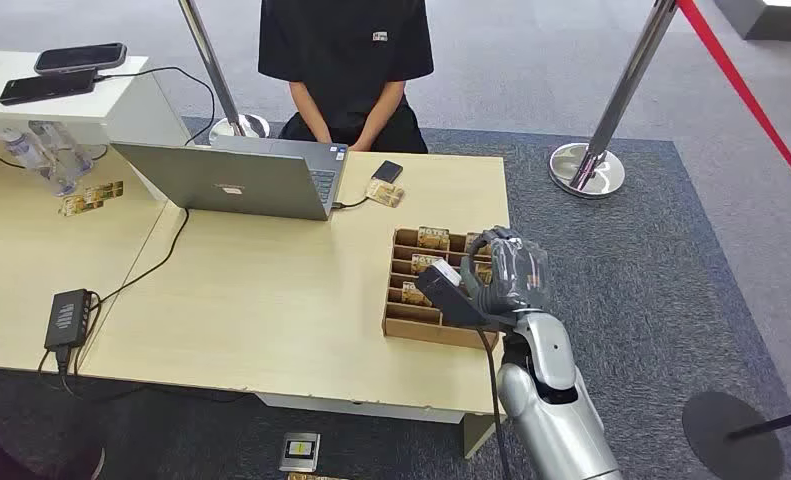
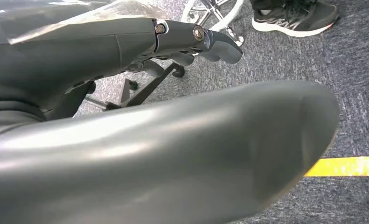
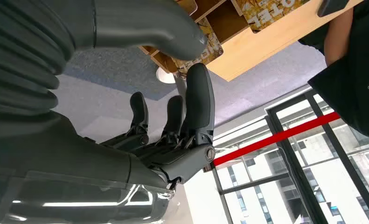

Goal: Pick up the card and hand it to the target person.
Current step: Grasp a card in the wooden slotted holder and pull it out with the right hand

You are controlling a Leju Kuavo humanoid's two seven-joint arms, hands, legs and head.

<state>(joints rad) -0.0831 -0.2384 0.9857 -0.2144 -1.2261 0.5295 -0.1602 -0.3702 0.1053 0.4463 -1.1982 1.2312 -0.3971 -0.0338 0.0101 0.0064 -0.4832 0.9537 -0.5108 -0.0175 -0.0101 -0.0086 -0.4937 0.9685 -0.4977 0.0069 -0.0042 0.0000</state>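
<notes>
A brown cardboard tray (image 1: 411, 327) with several compartments sits at the table's right end, with gold hotel cards (image 1: 433, 238) standing in it. My right hand (image 1: 501, 275) hovers over the tray's right half, thumb (image 1: 447, 292) stretched toward the cards. In the right wrist view the thumb (image 3: 173, 32) and the darker fingers (image 3: 198, 98) stand apart with nothing between them, and the cards (image 3: 261, 11) lie just beyond. A person in a black shirt (image 1: 346, 50) sits at the far side of the table. My left hand (image 2: 173, 154) hangs above the carpet, holding nothing.
An open laptop (image 1: 233, 180) stands mid-table with a cable to a black adapter (image 1: 67, 318). A loose card (image 1: 383, 192) and a dark case (image 1: 388, 170) lie near the person. Chrome posts (image 1: 586, 165) carry a red belt (image 1: 746, 95). A card (image 1: 299, 452) lies on the floor.
</notes>
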